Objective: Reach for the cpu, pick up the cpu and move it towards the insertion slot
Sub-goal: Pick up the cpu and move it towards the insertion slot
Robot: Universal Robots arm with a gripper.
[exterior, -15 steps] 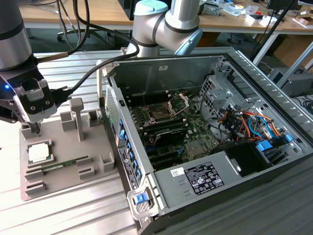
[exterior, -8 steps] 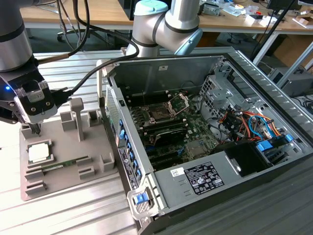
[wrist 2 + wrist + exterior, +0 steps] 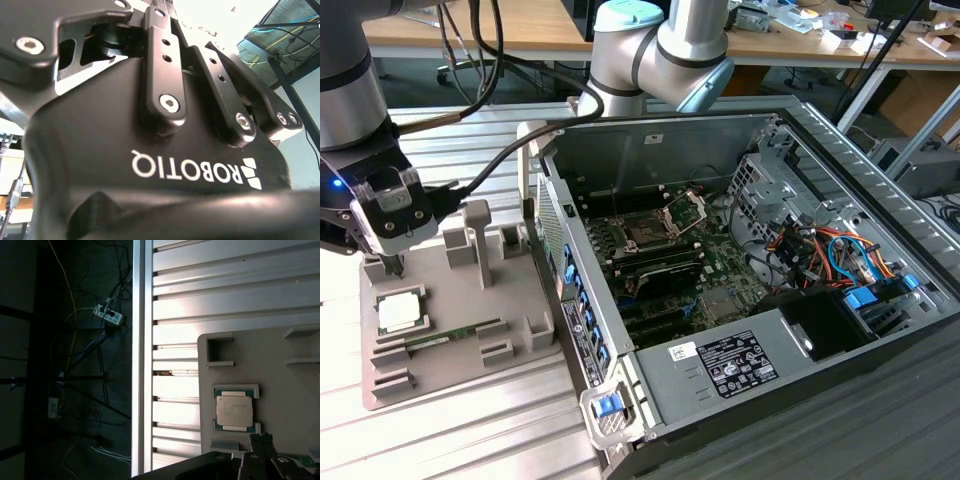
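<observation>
The cpu [image 3: 400,312] lies flat in a cornered nest on the grey fixture plate [image 3: 460,375] at the exterior view's left, its silvery top facing up. In the first wrist view the cpu [image 3: 234,411] sits on the same plate [image 3: 285,395], close to the dark gripper parts [image 3: 260,460]. My gripper [image 3: 388,262] hangs just above and slightly behind the chip, apart from it. Its black body [image 3: 165,150] shows in the second wrist view. The insertion slot [image 3: 646,235], with its silver frame raised, is on the motherboard inside the open computer case.
A green memory stick [image 3: 440,340] lies on the plate beside the chip. Grey upright posts [image 3: 475,240] stand behind it. The case wall [image 3: 570,300] rises between plate and motherboard. Past the slatted table's edge [image 3: 142,365] is a drop to a floor with cables.
</observation>
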